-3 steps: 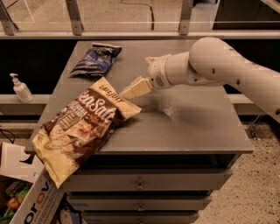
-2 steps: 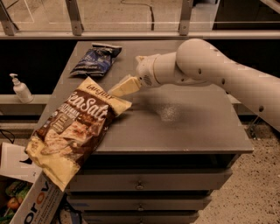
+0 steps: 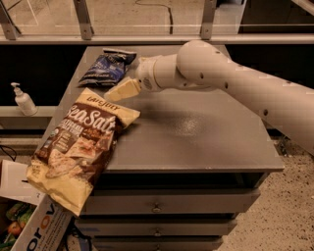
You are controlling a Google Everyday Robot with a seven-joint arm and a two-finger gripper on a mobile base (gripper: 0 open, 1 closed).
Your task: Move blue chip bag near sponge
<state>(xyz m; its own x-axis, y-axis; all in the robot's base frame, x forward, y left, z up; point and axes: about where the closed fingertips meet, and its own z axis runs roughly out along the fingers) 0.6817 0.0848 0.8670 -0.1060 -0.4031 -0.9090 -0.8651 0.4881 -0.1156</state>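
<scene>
Camera view: the blue bag lies flat at the table's far left corner, just beyond the gripper, whose fingers are wide open and empty. The bag is probably light, crinkly and slippery, with crushable contents; pinch a crimped end. It looks sealed. No sponge shows.

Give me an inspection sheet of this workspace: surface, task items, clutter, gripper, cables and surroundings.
Surface: grey cabinet top, drawers below.
Job's things: blue chip bag lies at the far left corner; sponge, nothing seen.
Clutter: large Sea Salt bag overhangs the front left edge.
Grippers: gripper low over the top, between the two bags.
Cables: dark cable on the far floor.
Surroundings: pump bottle left of the cabinet; cardboard box on the floor.
</scene>
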